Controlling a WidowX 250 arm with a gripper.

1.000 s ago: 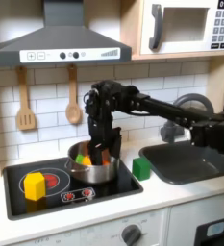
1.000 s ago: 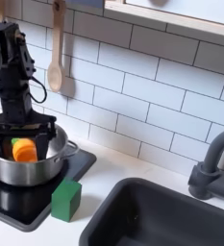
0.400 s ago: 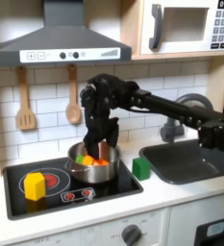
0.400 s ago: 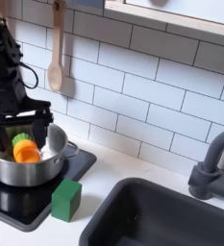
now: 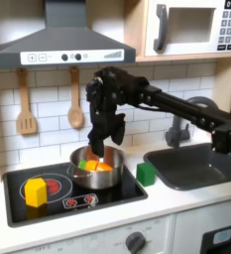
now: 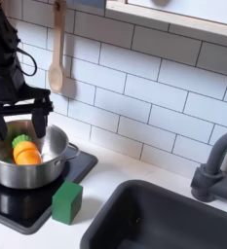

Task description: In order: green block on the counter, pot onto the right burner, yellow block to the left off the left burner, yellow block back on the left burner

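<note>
Hovering open and empty, claw (image 6: 16, 122) just above pot (image 6: 27, 167), green block (image 6: 67, 202) beside.

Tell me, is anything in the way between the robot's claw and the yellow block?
Nothing visible sits between them. In the first exterior view the gripper hangs open above the pot, and bare black cooktop lies between the pot and the yellow block.

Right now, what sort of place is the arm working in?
Most likely a toy play kitchen: a black cooktop panel under a grey range hood, a dark sink with its faucet, and a microwave above.
</note>
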